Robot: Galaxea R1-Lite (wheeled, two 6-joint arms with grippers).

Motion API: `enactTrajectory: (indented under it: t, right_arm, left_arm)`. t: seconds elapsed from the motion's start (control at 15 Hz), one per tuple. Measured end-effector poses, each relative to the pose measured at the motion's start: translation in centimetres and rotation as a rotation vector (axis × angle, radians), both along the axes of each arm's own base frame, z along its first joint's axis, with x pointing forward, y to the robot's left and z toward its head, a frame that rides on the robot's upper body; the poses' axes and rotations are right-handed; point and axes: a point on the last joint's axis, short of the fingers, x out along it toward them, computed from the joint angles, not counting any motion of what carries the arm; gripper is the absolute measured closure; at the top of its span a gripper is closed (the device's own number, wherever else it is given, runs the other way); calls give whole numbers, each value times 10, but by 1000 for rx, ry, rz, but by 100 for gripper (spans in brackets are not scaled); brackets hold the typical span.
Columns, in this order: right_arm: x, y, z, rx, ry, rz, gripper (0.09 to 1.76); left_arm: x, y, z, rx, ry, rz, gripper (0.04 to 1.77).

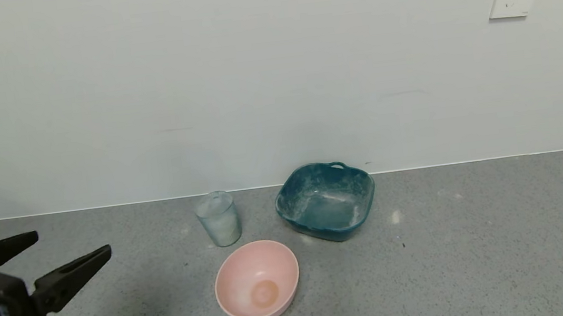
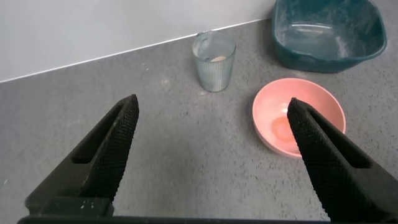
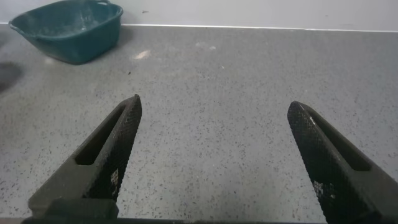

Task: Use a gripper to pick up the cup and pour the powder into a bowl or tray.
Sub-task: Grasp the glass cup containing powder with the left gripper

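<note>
Left gripper (image 1: 71, 244): hovered above the counter (image 1: 482, 241) at the robot's left, well apart from the cup; jaws spread wide, nothing held.
Right gripper (image 3: 211, 109): out of the head view; wrist view showed it over bare counter, jaws wide apart, empty.
Cup (image 1: 218, 218): stood upright near the wall, just left of the teal dish (image 1: 325, 200).
Powder (image 2: 217, 58): visible inside the cup.
Teal dish: interior smeared white.
Pink bowl (image 1: 257, 280): in front of the cup.
</note>
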Motion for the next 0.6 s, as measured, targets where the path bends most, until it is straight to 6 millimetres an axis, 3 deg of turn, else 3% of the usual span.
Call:
enactTrajectory:
  t: [0.27, 0.6]
  right_arm:
    - [0, 0, 0, 0, 0, 0, 14]
    - [0, 0, 0, 0, 0, 0, 14]
  left_arm:
    - [55, 17, -21, 0, 74, -59, 9]
    - [105, 27, -65, 25, 116, -91, 9]
